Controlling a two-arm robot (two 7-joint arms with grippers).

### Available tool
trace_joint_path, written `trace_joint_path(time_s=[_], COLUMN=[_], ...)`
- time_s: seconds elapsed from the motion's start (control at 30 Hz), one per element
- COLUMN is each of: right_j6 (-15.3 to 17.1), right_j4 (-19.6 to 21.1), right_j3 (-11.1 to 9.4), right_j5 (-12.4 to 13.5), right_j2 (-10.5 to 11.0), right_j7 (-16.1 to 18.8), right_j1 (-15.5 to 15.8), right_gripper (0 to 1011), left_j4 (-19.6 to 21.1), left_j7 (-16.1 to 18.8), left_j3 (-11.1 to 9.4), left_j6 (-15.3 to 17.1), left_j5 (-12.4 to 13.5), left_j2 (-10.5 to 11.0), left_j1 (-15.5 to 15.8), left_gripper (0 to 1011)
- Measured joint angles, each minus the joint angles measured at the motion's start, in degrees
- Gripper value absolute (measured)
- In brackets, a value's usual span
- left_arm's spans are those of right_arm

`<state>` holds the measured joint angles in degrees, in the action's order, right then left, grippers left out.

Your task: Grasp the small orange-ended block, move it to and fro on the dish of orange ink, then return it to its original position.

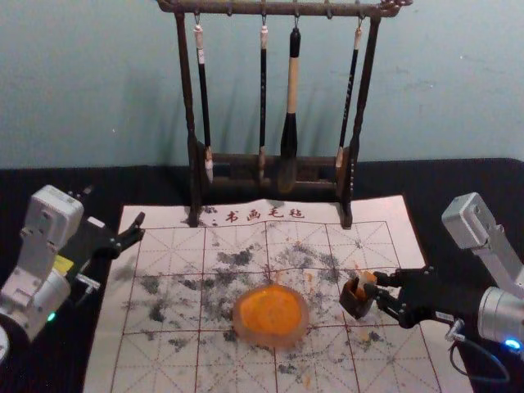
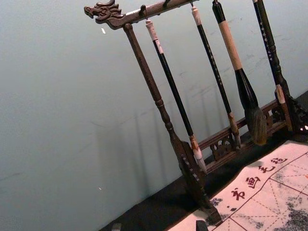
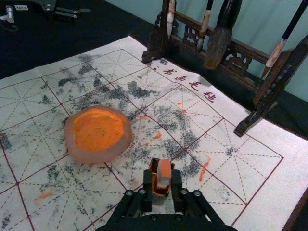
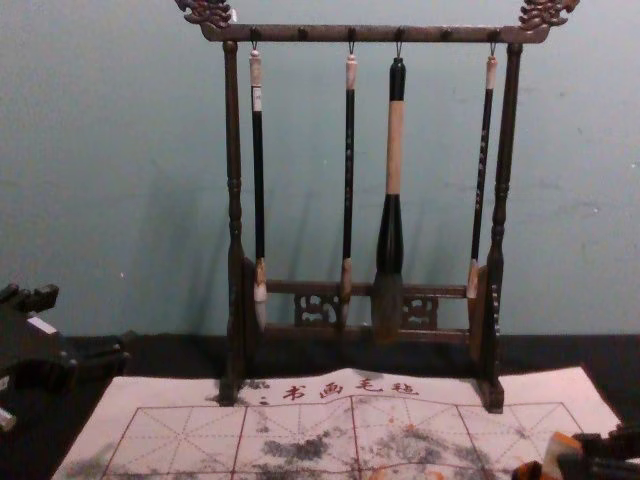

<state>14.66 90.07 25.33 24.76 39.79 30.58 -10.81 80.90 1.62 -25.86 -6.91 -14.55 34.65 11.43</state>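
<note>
In the head view my right gripper (image 1: 378,288) is at the small block (image 1: 365,282), which stands in a small dark brown box (image 1: 355,300) right of the ink dish (image 1: 268,314). The right wrist view shows the right gripper (image 3: 162,185) nearly closed, one finger on each side of the pale block (image 3: 164,174) with its orange end up, inside the brown box (image 3: 154,166). The orange ink dish (image 3: 97,134) lies apart from them. Over the mat's left edge my left gripper (image 1: 135,232) is parked; its fingertips stand wide apart in the left wrist view (image 2: 159,225).
A dark wooden rack (image 1: 270,164) with several hanging brushes stands behind the dish, at the mat's back edge. The gridded white mat (image 1: 172,307) bears black and orange smudges and lies on a black cloth (image 1: 49,360).
</note>
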Motion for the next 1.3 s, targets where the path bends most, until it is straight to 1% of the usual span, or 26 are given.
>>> trace_joint_path(time_s=[0.03, 0.23, 0.27, 0.3, 0.4, 0.6, 0.63, 0.7, 0.73, 0.77, 0.87, 0.9, 1.0, 1.17, 1.23, 1.3], right_j6=[0.0, 0.0, 0.0, 0.0, 0.0, 0.0, 0.0, 0.0, 0.0, 0.0, 0.0, 0.0, -0.18, -1.79, -3.2, -3.95], right_j4=[0.0, 0.0, 0.0, 0.0, 0.0, -0.01, 0.0, 0.0, -0.01, -0.01, 0.0, 0.0, 0.01, 0.68, 1.32, 1.66], right_j3=[0.0, 0.0, 0.0, 0.0, 0.0, 0.0, 0.0, 0.0, 0.0, 0.0, 0.0, 0.0, -0.09, -1.32, -2.66, -3.58], right_j5=[0.0, 0.02, 0.02, 0.02, 0.02, 0.02, 0.02, 0.03, 0.02, 0.03, 0.02, 0.02, 0.0, 0.18, 0.7, 1.05], right_j2=[0.0, 0.0, 0.0, 0.0, 0.0, 0.0, 0.0, 0.0, 0.0, 0.0, 0.0, 0.0, -0.08, -0.68, -1.35, -1.84], right_j7=[0.0, 0.0, 0.0, 0.0, 0.0, 0.0, 0.0, 0.0, 0.0, 0.0, 0.0, 0.0, -0.13, -1.18, -2.19, -3.07], right_j1=[0.0, 0.0, 0.0, 0.0, 0.0, 0.0, 0.0, 0.0, 0.0, 0.0, 0.0, 0.0, 0.08, 0.65, 1.06, 1.35], right_gripper=[209, 385, 447, 447, 567, 729, 787, 841, 841, 892, 958, 1000, 1000, 1000, 1002, 1002], left_j4=[0.0, 0.0, -0.01, 0.0, 0.0, 0.0, 0.0, 0.0, 0.0, 0.0, 0.0, 0.0, 0.0, 0.0, 0.0, 0.0], left_j7=[0.0, 0.0, 0.0, 0.0, 0.0, 0.0, 0.0, 0.0, 0.0, 0.0, 0.0, 0.0, 0.0, 0.0, 0.0, 0.0], left_j3=[0.0, 0.0, 0.0, 0.0, 0.0, 0.0, 0.0, 0.0, 0.0, 0.0, 0.0, 0.0, 0.0, 0.0, 0.0, 0.0], left_j6=[0.0, 0.0, 0.0, 0.0, 0.0, 0.0, 0.0, 0.0, 0.0, 0.0, 0.0, 0.0, 0.0, 0.0, 0.0, 0.0], left_j5=[0.0, 0.0, 0.0, 0.0, 0.0, 0.0, 0.0, 0.0, 0.0, 0.0, 0.0, 0.0, 0.0, 0.0, 0.0, 0.0], left_j2=[0.0, 0.0, 0.0, 0.0, 0.0, 0.0, 0.0, 0.0, 0.0, 0.0, 0.0, 0.0, 0.0, 0.0, 0.0, 0.0], left_j1=[0.0, 0.0, 0.01, 0.0, 0.0, 0.0, 0.0, 0.0, 0.0, 0.0, 0.0, 0.0, 0.0, 0.0, 0.0, 0.0], left_gripper=[1001, 1001, 1001, 1001, 1001, 1001, 1001, 1001, 1001, 1001, 1001, 1001, 1001, 1001, 1002, 1001])
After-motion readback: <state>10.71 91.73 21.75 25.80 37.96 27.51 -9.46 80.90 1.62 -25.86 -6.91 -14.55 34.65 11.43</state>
